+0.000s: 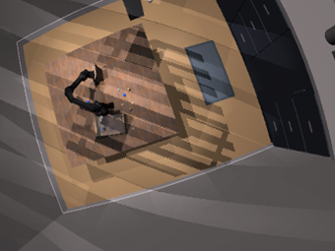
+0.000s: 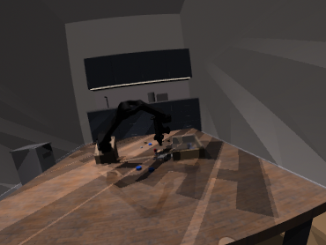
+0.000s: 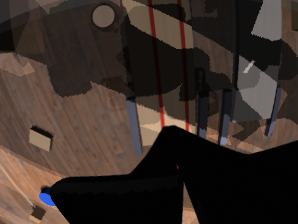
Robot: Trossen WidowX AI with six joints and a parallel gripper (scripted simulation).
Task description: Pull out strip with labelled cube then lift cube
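My gripper is shut, low over the near ends of the strips at the box's open side. No strip shows between its fingers. A cream strip with two red lines runs away beyond the fingertips in the wrist view; its near end is hidden by the fingers. A plain grey-white strip lies to its right. A small red knob shows just beside the fingertips. Small bluish cubes sit inside the box, too small here to read their labels; the wrist view does not show them.
The low wooden box stands beside the gripper. Blue-grey upright bars flank the strips. A round disc, a tan block and a blue piece lie left in the wrist view. More blue pieces lie in front.
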